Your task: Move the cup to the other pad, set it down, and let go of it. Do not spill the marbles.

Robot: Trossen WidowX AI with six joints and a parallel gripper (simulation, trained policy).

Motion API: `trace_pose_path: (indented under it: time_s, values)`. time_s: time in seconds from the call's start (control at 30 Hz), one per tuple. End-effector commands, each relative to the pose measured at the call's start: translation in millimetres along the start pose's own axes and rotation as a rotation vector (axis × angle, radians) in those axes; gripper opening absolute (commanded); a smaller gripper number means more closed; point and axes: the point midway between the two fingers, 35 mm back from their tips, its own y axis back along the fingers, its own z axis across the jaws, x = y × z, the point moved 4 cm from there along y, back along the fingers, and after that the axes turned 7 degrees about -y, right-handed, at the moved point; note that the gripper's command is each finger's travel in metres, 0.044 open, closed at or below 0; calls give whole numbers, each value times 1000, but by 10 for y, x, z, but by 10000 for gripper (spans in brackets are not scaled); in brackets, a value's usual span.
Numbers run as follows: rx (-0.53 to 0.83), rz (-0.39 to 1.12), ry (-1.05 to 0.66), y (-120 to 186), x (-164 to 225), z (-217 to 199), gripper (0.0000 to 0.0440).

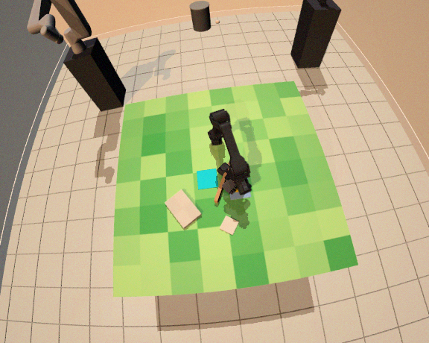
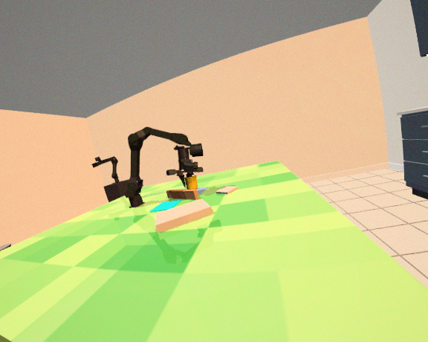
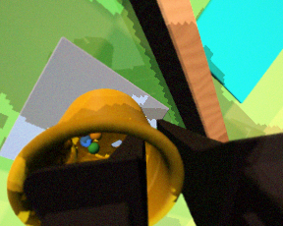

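- While the carry has yet to be made, the yellow-orange, round, open-topped cup stands about upright at the flat grey-blue square pad; whether its base touches is hard to tell.
- Inside it show small round marbles, among them a blue one and a green one; none is visible outside.
- The black hand pinches the cup's wall, one finger inside, the other outside.
- So the grasp looks made; lift, carry, setting down and letting go remain.
- From the cup in the top view, the flat cyan square pad, presumably the goal, lies toward ten o'clock.
- Between the pads stands a long brown wooden bar, which the cup should clear, kept level.
- Farther out on the green checkered counter, a large pale rectangular block sits toward eight o'clock, a small pale one toward six.
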Motion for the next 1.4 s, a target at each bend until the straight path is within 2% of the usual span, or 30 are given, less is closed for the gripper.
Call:
trace_pose_path:
  time_s: [0.0, 0.2, 0.63, 1.37]
  values:
    - [-12, -1, -23, 95, -31, -61, 2]
    - [-39, -1, -77, 265, -118, -181, 13]
    - [-99, -16, -190, 449, -380, -398, 0]
    - [-166, -52, -338, 328, -733, -794, 0]
